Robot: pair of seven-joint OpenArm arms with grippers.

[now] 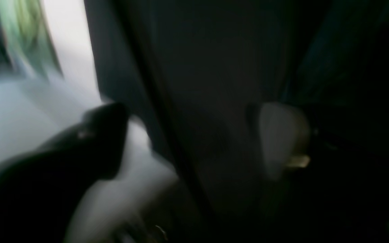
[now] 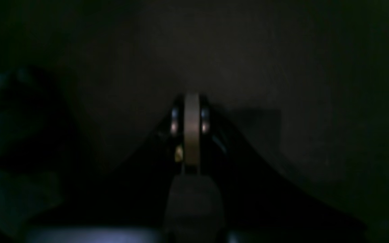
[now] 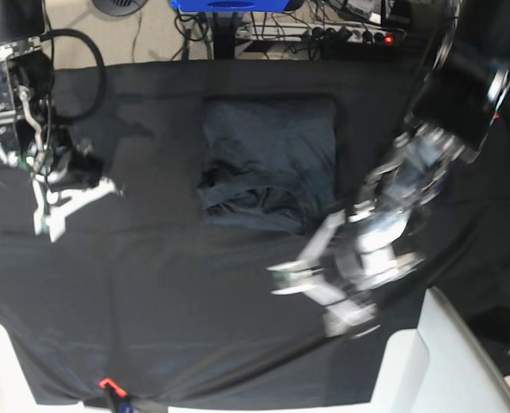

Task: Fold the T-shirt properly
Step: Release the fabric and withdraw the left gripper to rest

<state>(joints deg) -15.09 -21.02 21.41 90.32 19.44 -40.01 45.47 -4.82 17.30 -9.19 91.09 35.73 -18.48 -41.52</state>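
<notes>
At mid-table, the T-shirt (image 3: 270, 163) is found part-folded with its near edge bunched, the left gripper (image 3: 323, 288) blurred beside it, its jaws wide open, the right gripper (image 3: 65, 205) closed, empty, well apart; regrasping that edge is judged next.

A: The left arm (image 3: 427, 163) is black up top with silvery, shiny segments lower down, all smeared by blur. Its left gripper (image 3: 323, 297) has pale, whitish fingers.

B: And the other?

A: The right arm (image 3: 27, 112) carries a black cable (image 3: 87, 73) looping off it and thin light wires. The right gripper (image 3: 65, 206) ends in white fingers; up close, a cream pad (image 2: 191, 128) between black housings.
</notes>
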